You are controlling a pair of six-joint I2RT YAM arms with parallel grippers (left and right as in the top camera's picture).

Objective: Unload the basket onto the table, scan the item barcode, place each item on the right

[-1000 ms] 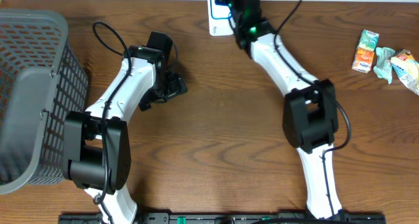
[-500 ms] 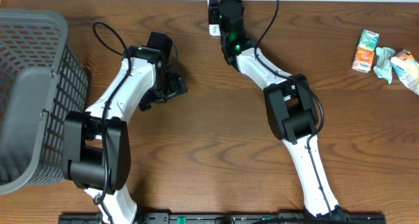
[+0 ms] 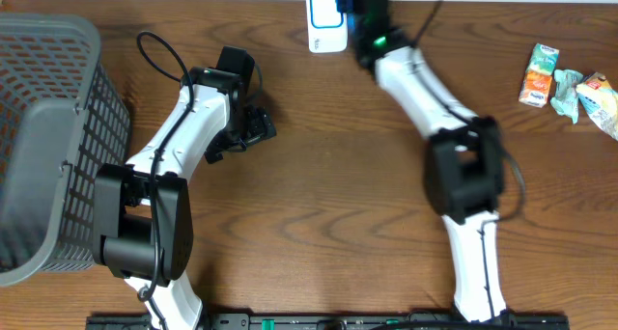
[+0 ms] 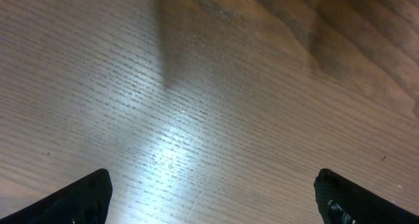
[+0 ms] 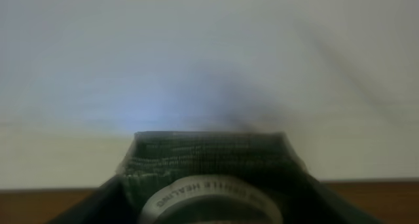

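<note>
At table (image 3: pixel 319 176) far edge, right claw (image 3: pixel 359 0) grasps dark tub (image 5: pixel 209 178) beside scanner (image 3: pixel 326 21), likely presenting barcode; left claw (image 4: pixel 213 191) released, idle.

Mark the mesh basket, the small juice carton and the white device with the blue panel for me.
mesh basket (image 3: pixel 101 108), overhead view, on its gridded right wall.
juice carton (image 3: pixel 540 74), overhead view, middle of its upper face.
white device (image 3: pixel 326 12), overhead view, on its blue panel.
</note>
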